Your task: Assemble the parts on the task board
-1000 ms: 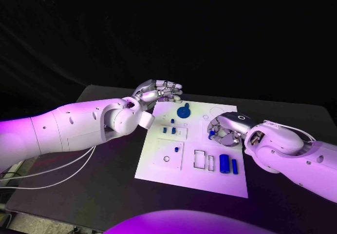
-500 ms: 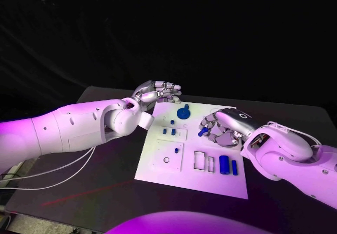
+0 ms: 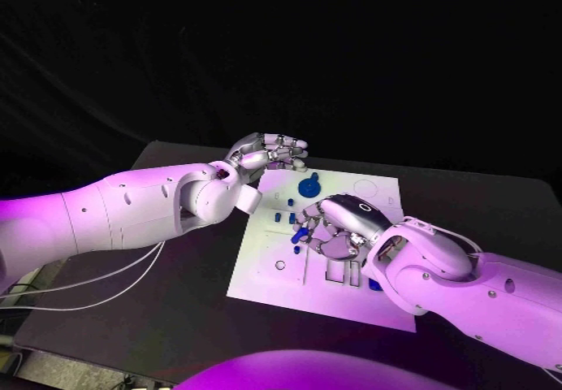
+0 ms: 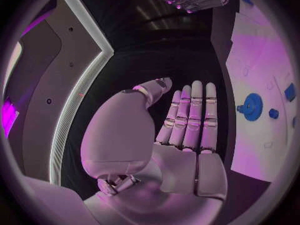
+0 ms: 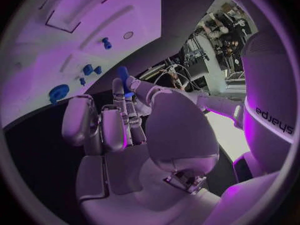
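Right hand pinches small blue peg at fingertips, above task board middle; has swung inward from board's right side. Left hand open-fingered, holding nothing, at board's far corner.

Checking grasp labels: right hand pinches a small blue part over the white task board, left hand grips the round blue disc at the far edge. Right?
Partly. The left hand holds nothing: the left wrist view shows flat fingers, with the round blue disc apart on the white task board. The right hand does pinch a small blue part.
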`<state>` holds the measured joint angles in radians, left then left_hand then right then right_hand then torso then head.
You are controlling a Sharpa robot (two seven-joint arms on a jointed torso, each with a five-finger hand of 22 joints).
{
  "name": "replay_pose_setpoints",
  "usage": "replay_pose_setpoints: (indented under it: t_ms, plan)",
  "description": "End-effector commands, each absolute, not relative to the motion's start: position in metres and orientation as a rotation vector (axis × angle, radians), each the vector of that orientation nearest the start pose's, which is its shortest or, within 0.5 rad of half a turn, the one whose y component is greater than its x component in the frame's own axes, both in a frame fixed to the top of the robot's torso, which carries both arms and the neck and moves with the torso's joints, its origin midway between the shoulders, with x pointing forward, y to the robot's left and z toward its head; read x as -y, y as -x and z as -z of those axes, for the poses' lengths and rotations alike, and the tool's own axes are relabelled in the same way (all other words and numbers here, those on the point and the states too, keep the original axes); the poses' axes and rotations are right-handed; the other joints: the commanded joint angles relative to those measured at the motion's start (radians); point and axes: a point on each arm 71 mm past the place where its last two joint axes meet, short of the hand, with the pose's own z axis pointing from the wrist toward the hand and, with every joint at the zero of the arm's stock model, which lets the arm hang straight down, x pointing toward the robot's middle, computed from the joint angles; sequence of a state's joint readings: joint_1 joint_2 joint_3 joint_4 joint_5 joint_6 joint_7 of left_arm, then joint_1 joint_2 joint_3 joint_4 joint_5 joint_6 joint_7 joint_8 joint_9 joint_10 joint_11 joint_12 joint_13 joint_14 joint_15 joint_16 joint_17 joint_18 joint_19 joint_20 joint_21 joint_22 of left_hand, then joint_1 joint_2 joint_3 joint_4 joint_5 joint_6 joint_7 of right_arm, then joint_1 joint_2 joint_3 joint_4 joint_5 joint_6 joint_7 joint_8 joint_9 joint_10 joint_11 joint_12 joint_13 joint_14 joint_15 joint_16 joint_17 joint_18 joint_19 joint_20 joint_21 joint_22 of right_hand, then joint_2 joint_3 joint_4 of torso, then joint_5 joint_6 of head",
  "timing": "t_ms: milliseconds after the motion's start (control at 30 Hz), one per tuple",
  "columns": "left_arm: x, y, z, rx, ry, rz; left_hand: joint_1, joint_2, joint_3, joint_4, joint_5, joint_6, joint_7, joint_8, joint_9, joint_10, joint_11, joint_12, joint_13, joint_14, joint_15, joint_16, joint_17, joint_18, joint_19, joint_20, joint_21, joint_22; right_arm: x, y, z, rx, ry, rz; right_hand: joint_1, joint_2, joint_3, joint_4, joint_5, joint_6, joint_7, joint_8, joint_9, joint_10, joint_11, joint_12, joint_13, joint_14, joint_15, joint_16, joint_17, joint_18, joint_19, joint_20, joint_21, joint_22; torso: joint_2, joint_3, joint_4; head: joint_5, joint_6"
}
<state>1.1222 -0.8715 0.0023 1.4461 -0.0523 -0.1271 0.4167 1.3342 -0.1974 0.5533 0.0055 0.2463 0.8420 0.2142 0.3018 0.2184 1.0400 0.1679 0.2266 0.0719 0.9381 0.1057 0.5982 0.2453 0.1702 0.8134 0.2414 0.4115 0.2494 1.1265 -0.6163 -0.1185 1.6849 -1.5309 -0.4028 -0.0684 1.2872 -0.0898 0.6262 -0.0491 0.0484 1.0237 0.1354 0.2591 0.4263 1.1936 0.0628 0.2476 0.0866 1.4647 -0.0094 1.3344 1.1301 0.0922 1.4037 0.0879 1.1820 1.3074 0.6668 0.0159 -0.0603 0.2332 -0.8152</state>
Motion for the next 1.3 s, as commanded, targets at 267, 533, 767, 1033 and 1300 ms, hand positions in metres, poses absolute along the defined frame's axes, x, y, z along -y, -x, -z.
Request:
replay_pose_setpoints:
  t_ms: [267,533,767,1033,1300]
  plan:
    - [-0.234,-0.489,0.201,-1.459,1.077,1.657,-0.003,0.011,-0.006,0.002,0.000,-0.009,0.018,-0.003,-0.001,-0.006,-0.001,0.005,0.001,0.000,0.008,-0.005,0.002,0.010,0.006,-0.002,-0.006,-0.002,0.027,-0.389,0.239,-1.641,0.434,-1.093,0.001,0.005,0.004,-0.004,0.007,0.008,-0.005,0.023,0.048,-0.005,0.000,-0.003,0.002,0.019,-0.006,0.003,-0.002,-0.012,0.004,0.001,-0.005,0.095,0.001,-0.0005,0.0027,0.014,-0.009]
    - [-0.233,-0.489,0.201,-1.459,1.077,1.658,-0.003,0.011,-0.006,0.002,0.000,-0.009,0.018,-0.003,-0.001,-0.006,-0.001,0.005,0.001,0.000,0.008,-0.005,0.002,0.010,0.006,-0.002,-0.006,-0.002,0.020,-0.386,0.255,-1.685,0.456,-1.086,0.002,0.005,0.005,-0.005,0.007,0.007,-0.005,0.024,0.049,-0.005,0.000,-0.004,0.002,0.019,-0.006,0.003,-0.003,-0.011,0.004,0.001,-0.006,0.095,0.001,0.0006,0.0004,0.024,-0.018]
    - [-0.233,-0.489,0.201,-1.460,1.077,1.658,-0.003,0.011,-0.006,0.002,0.000,-0.009,0.018,-0.003,-0.001,-0.006,-0.001,0.005,0.001,0.000,0.008,-0.005,0.002,0.010,0.006,-0.002,-0.006,-0.002,0.018,-0.385,0.261,-1.717,0.481,-1.063,0.001,0.005,0.005,-0.005,0.007,0.006,-0.004,0.024,0.049,-0.005,0.001,-0.005,0.002,0.019,-0.006,0.003,-0.002,-0.011,0.003,0.001,-0.007,0.094,0.001,-0.0004,-0.0010,0.026,-0.020]
    - [-0.233,-0.489,0.201,-1.461,1.077,1.658,-0.003,0.011,-0.006,0.002,0.000,-0.009,0.018,-0.003,-0.001,-0.006,-0.001,0.005,0.001,0.000,0.008,-0.005,0.002,0.010,0.006,-0.002,-0.006,-0.002,0.017,-0.384,0.267,-1.740,0.500,-1.041,-0.001,0.005,0.004,-0.005,0.007,0.004,-0.004,0.025,0.051,-0.005,0.001,-0.006,0.002,0.019,-0.005,0.003,-0.003,-0.011,0.003,0.001,-0.007,0.095,0.000,0.0011,0.0004,0.028,-0.023]
    - [-0.233,-0.489,0.200,-1.461,1.078,1.657,-0.003,0.012,-0.006,0.002,0.001,-0.008,0.017,-0.003,-0.001,-0.007,-0.002,0.006,0.001,0.000,0.008,-0.006,0.004,0.010,0.007,-0.002,-0.008,-0.003,0.016,-0.384,0.269,-1.739,0.517,-1.017,-0.001,0.005,0.004,-0.005,0.007,0.004,-0.004,0.025,0.051,-0.005,0.001,-0.006,0.002,0.019,-0.005,0.003,-0.003,-0.011,0.003,0.001,-0.007,0.095,0.001,0.0008,-0.0007,0.029,-0.024]
